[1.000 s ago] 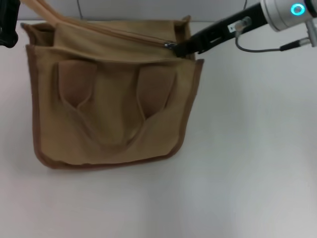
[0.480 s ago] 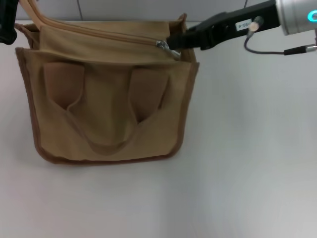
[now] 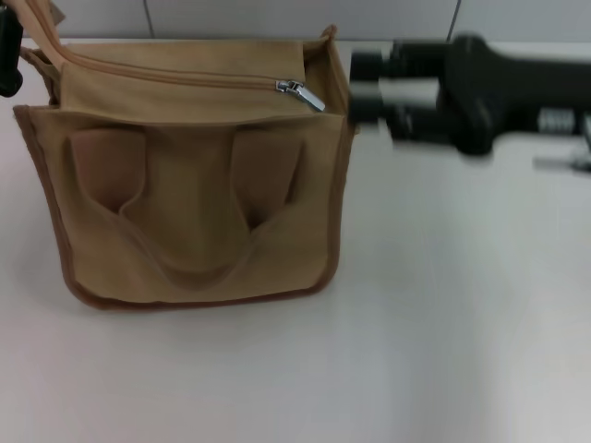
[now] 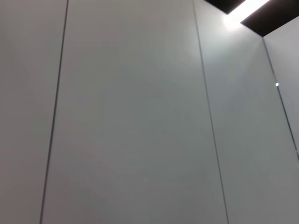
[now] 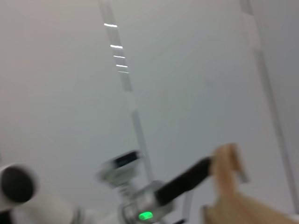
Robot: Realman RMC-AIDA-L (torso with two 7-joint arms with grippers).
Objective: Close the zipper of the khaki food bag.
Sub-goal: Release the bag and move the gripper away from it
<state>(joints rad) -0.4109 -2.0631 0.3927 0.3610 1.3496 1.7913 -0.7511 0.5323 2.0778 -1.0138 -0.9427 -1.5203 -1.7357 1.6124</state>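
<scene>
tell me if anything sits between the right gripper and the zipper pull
Nothing visible does. The right gripper hangs just beside the khaki food bag, apart from it, and the silver zipper pull lies exposed on the top panel, with only the bag's raised end edge between them.

Right gripper (image 3: 362, 88) at upper right of head view, arm stretched in horizontally from right edge, two dark fingers apart, holding nothing, motion-blurred. Left gripper (image 3: 9, 57) only dark sliver at upper left edge of head view.
</scene>
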